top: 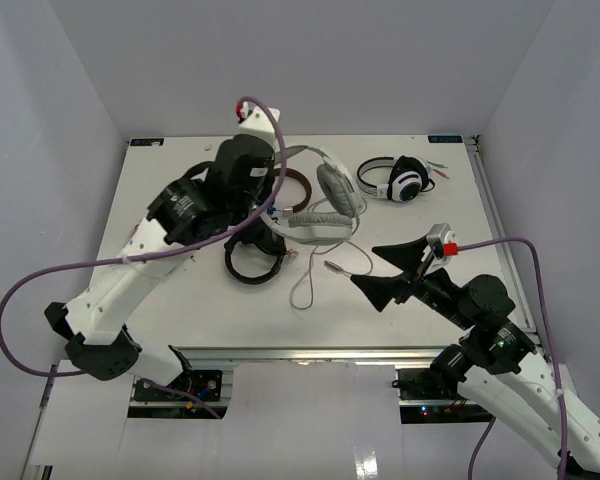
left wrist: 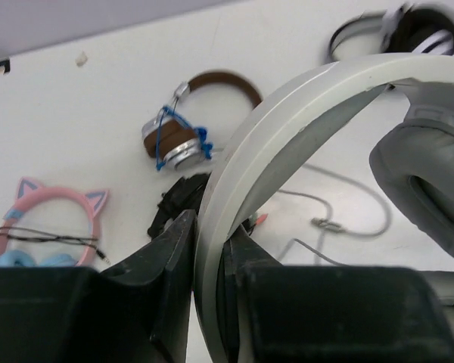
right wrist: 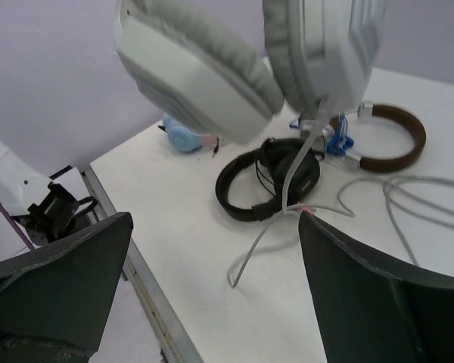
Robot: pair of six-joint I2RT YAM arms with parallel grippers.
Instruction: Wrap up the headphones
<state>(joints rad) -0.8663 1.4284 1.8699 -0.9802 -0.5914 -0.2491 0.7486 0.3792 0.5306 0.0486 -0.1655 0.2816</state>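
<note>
The headphones [top: 325,200] are large, white and light grey, and hang lifted above the middle of the table. My left gripper [top: 272,216] is shut on their wide white band [left wrist: 287,113], which runs up between its two black fingers [left wrist: 166,257]. The grey ear cups [right wrist: 212,68] hang in front of the right wrist camera. Their thin grey cable [top: 305,285] trails down onto the table in loops, and its plug [top: 335,267] lies flat. My right gripper [top: 390,272] stands wide open to the right of the cable, nothing between its fingers [right wrist: 363,295].
A black pair [top: 255,262] lies under the raised headphones. A brown-banded pair [left wrist: 197,113] lies behind it. A small white pair with black cups [top: 395,180] sits at the back right. A pink cat-ear pair [left wrist: 53,219] lies beneath the left arm. The table's front edge [top: 300,352] is near.
</note>
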